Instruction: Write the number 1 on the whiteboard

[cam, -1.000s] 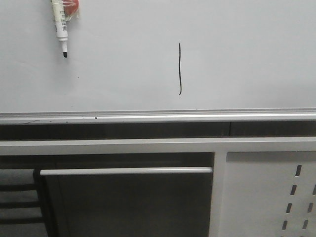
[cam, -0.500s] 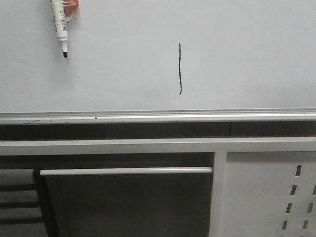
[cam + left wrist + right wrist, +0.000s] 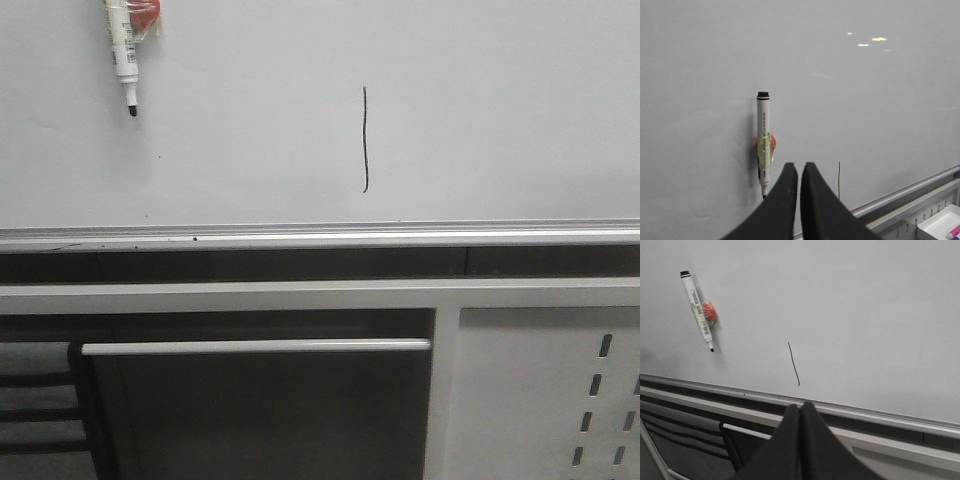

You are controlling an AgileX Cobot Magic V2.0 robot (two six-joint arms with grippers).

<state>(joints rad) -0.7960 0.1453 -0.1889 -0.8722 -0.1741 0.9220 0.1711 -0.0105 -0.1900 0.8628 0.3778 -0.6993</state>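
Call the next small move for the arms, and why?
Probably none beyond easing both arms back to rest. The number 1 already stands as one black stroke on the whiteboard, and the marker hangs on the board, tip down, apart from the stroke. The left pincer and right pincer are both shut on nothing, off the board.
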